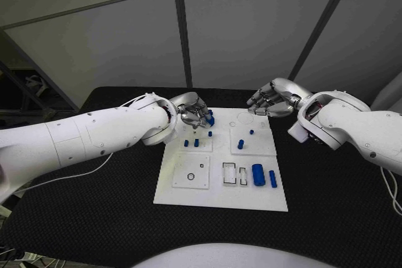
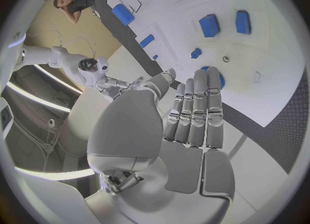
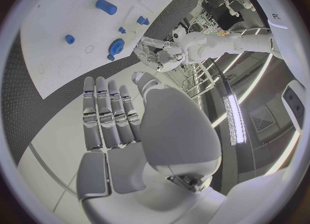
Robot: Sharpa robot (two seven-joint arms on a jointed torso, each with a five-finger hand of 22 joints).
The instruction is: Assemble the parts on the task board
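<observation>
White board (image 1: 219,192) with blue parts (image 1: 259,173): left hand (image 1: 194,113) fingers reach over a blue part at its far-left corner; right hand (image 1: 272,99), fingers apart, holds nothing, hovers beyond the far edge.

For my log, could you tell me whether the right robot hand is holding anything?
Empty: the right robot hand shows straight fingers, nothing between them.
</observation>
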